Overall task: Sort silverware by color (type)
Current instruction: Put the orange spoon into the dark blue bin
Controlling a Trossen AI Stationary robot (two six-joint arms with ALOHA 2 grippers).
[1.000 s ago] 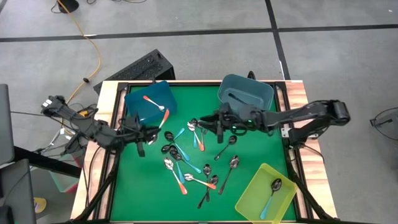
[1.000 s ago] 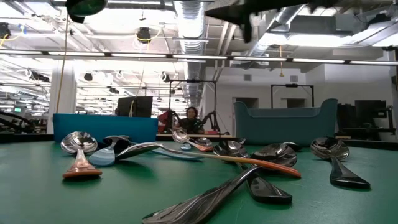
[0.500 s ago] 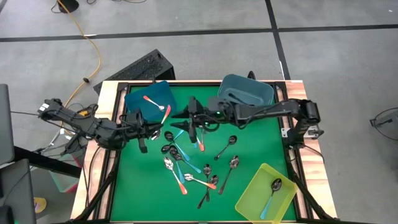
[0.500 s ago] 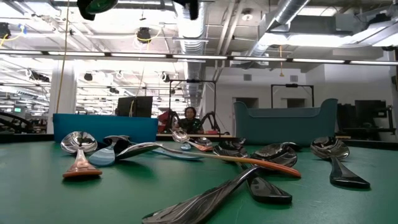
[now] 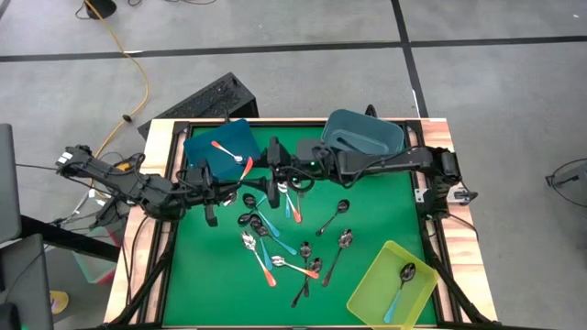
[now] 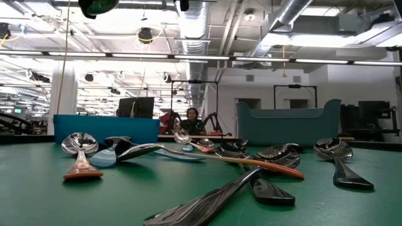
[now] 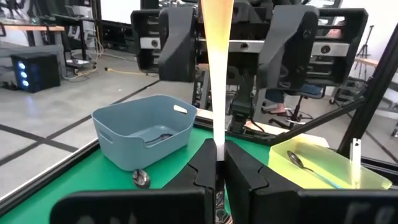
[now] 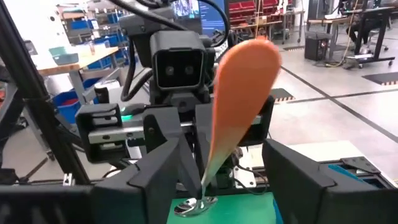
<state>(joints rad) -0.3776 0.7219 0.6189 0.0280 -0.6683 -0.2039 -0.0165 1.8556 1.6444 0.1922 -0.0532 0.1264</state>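
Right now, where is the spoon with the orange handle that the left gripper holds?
The orange-handled spoon stands clamped in the shut left gripper, above the green mat's left-centre in the high view, beside the blue bin, facing the open right gripper.

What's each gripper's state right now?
Left gripper: jaws shut on the orange-handled spoon.
Right gripper: jaws open around its handle, not gripping.

I'm watching the right gripper (image 5: pixel 272 176) sweeping across the green table (image 5: pixel 376 211) from beside the teal bin (image 5: pixel 362 136) toward the left gripper (image 5: pixel 240 186), its fingers (image 8: pixel 155 177) closing around the orange-handled spoon (image 8: pixel 233 106) pinched in the left one. The 2 grippers are now meeting face to face near the blue bin (image 5: pixel 220 147).
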